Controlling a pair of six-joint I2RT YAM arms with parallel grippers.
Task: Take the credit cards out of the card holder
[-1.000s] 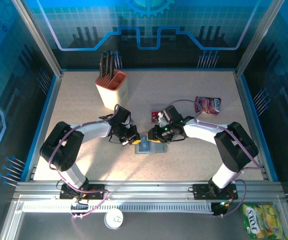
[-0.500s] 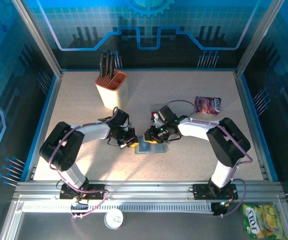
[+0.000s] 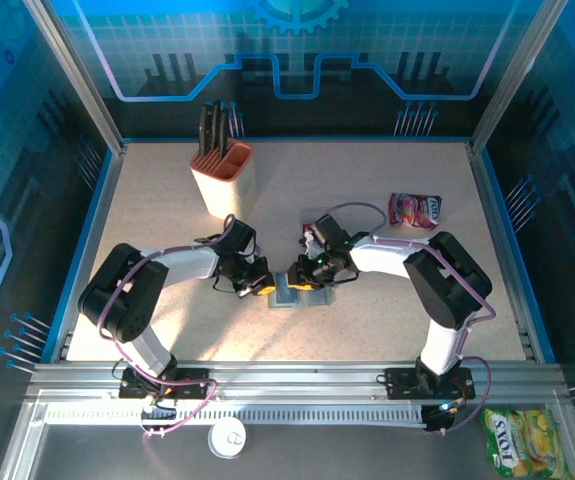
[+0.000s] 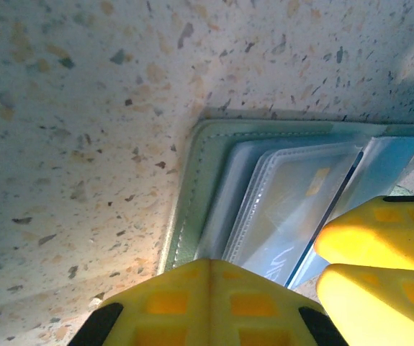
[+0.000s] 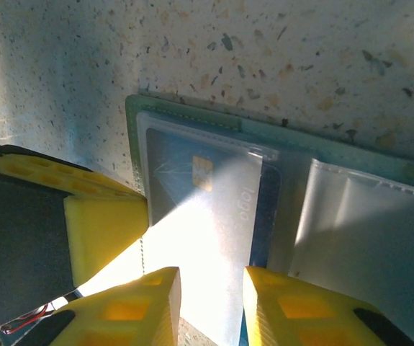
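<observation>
I see the card holder [image 3: 289,298] lying open at six o'clock on the speckled stone-look table [image 3: 387,320]; it is soft and grey-green, with a stitched rim. A blue card [image 5: 171,180] with a gold chip sits flat under its glossy clear sleeve. My left gripper [image 4: 208,270], blocky yellow fingers pressed together, touches the holder's nine o'clock edge; my right gripper [image 5: 210,277] stands slightly parted over the sleeve's edge, gripping nothing I can make out.
</observation>
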